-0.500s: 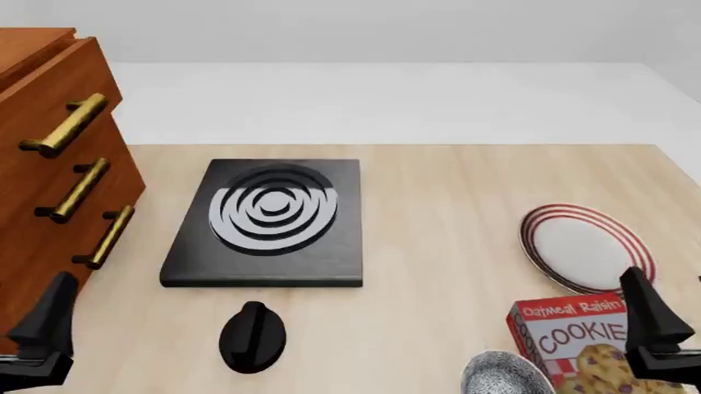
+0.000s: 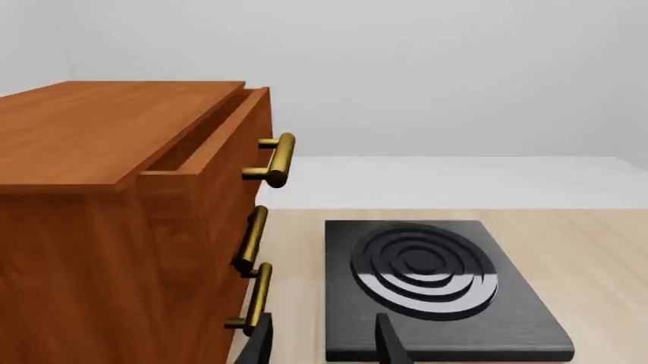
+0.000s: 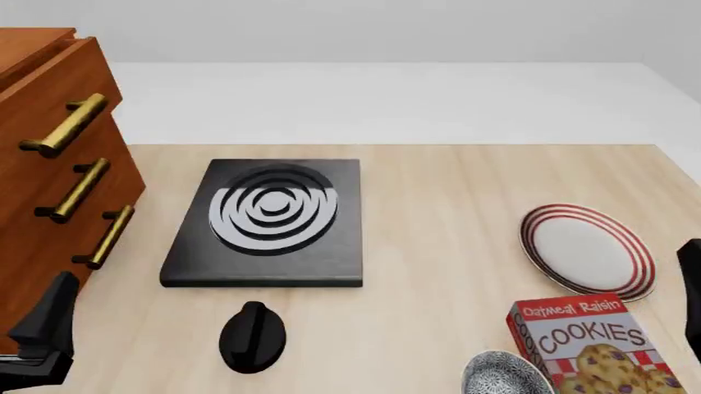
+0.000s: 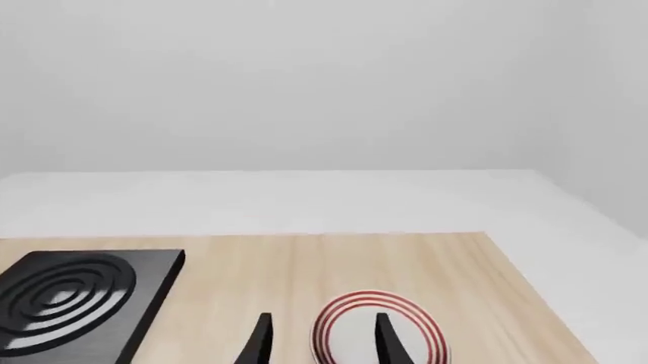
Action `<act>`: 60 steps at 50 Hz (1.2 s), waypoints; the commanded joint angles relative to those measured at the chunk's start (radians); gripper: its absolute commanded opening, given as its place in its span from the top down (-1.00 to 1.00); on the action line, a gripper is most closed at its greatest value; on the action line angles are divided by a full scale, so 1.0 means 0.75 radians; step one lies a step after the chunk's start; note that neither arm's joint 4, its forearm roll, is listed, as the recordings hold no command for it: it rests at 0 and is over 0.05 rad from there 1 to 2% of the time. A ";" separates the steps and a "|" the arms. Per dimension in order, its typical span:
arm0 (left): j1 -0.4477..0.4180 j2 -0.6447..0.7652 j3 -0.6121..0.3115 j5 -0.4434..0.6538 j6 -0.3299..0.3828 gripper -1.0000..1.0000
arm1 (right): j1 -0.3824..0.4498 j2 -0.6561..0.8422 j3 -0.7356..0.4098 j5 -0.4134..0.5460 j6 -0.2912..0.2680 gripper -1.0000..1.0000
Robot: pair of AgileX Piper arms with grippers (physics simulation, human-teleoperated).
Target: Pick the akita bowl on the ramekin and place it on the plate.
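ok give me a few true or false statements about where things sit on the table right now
1. The plate holds nothing. True.
2. The bowl is on the plate. False: it sits at the near edge, beside the cookie box.
3. The top drawer is slightly open. True.
4. The knob sits on the burner. False: it lies on the table, nearer than the burner.
5. The right gripper holds the bowl. False: it is open, holding nothing.

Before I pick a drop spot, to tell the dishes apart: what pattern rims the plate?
Red concentric rings around the round white plate, clearest in the front view.
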 commanded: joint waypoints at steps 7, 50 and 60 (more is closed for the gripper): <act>0.000 0.000 0.000 0.000 0.000 -1.00 | 0.042 0.122 -0.255 0.190 0.008 -1.00; 0.000 0.000 0.000 0.000 0.000 -1.00 | 0.575 0.388 -0.685 0.754 -0.082 -1.00; 0.000 0.000 0.000 0.000 0.000 -1.00 | 0.715 0.513 -0.819 0.890 -0.087 -1.00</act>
